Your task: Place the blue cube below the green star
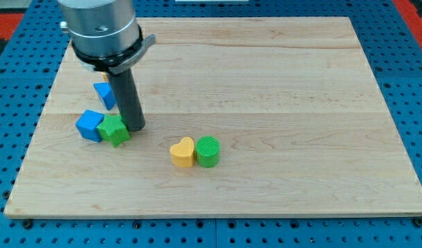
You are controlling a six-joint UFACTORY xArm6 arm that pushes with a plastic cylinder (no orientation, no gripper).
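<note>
My tip (134,128) touching green star (114,130) at star's 3 o'clock; blue cube (89,125) beyond, star's 9 o'clock, needs 6. No claw here: bare rod, nothing held.

Cube (90,125) touching star's (115,130) left

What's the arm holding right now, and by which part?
Nothing is held: there's no gripper. My tip sits at the green star's right edge, seemingly touching it; the blue cube adjoins the star's left.
</note>
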